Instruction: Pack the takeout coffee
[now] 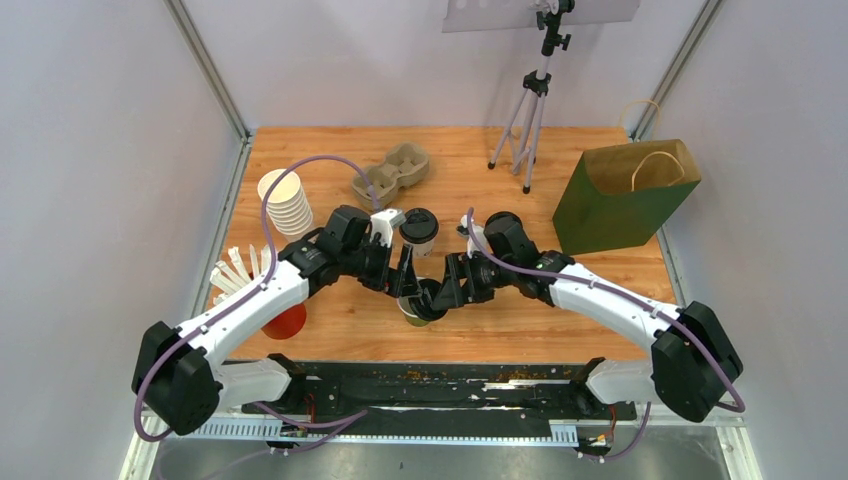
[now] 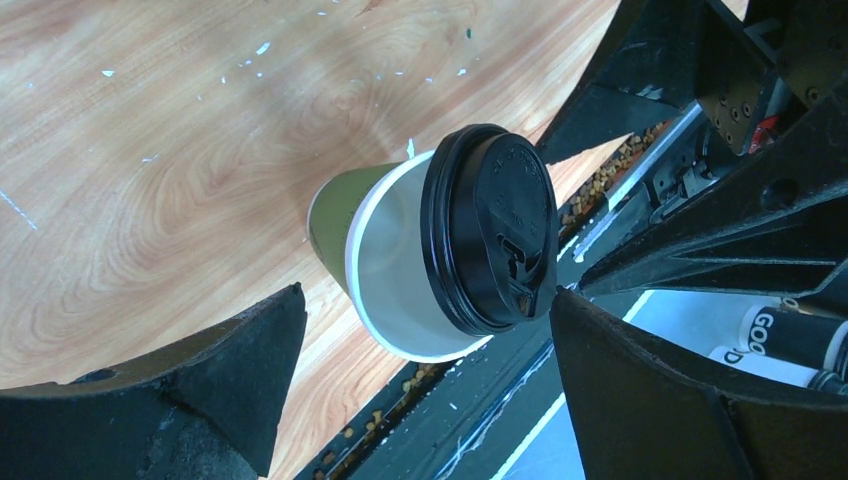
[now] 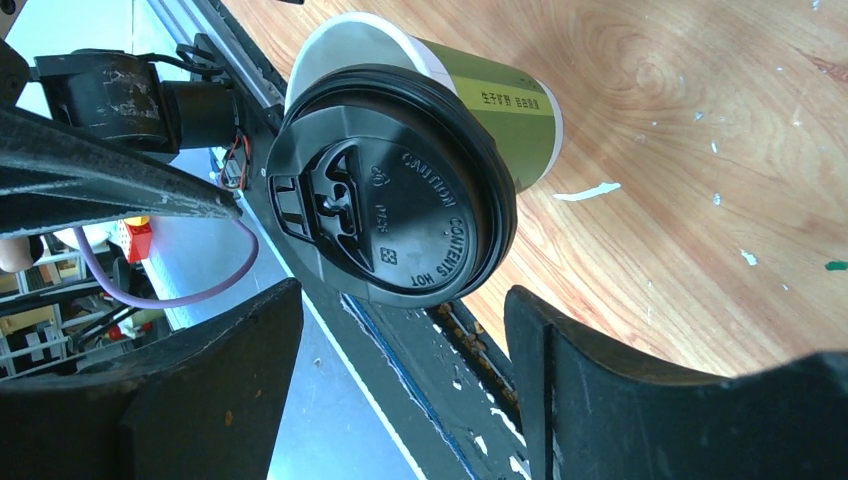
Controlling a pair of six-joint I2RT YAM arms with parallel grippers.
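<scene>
Both grippers at the olive-green cup, near-centre of the table; neither clenched.

Olive-green cup [image 2: 335,215] stands on the wooden table [image 1: 500,340] close to its near edge. Its black lid [image 2: 490,240] sits askew, with a crescent of white rim and inner wall exposed. Left gripper [image 2: 428,300] is released, its fingers spread to either side of the cup; one tip is just beside the lid's edge, and I cannot tell whether they touch. Right gripper [image 3: 402,295] is also released, with the lid between its parted fingers. White-sided cup [image 1: 419,228], lidded and upright, is just beyond, beside the left wrist. Cardboard carrier [image 1: 392,170] lies farther back, and the green paper bag [image 1: 625,195] stands far right.
</scene>
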